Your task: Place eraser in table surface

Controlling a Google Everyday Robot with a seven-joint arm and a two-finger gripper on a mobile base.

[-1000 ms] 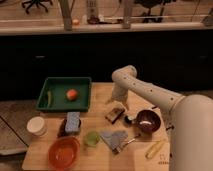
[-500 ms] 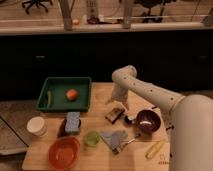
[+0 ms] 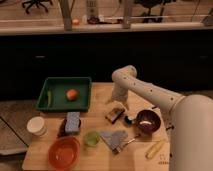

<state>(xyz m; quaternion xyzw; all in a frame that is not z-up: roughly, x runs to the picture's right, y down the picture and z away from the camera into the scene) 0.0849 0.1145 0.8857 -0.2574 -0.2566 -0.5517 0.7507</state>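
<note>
Gripper (image 3: pixel 118 102) sat low over the middle of the desk (image 3: pixel 100 97), just above and behind the eraser (image 3: pixel 115 114), arm reaching in from the right. Can't tell from this view whether it was touching the eraser or already off it, and can't tell the finger state either. Eraser was a small dark block, lying flat on the desk, turned at an angle, just left of the dark bowl (image 3: pixel 148 120) and right of the sponge (image 3: pixel 72 122). Green tray (image 3: pixel 59 104) with an orange fruit (image 3: pixel 72 94) sat well to the left; white cup (image 3: pixel 36 126), red bowl (image 3: pixel 63 152), small green cup (image 3: pixel 91 138), grey cloth (image 3: pixel 114 138) and a yellow item (image 3: pixel 154 148) lay along the front. Judged: eraser looked light and rigid to slightly rubbery, grippy rather than slippery, not fragile, so little risk in a short drop. Best hold likely across its short sides, from above, fingers aligned to its angle. Task seemed at or near the release step, since the eraser appeared to rest on the desk. Risk: dragging it on retreat, or nudging the bowl beside it.
</note>
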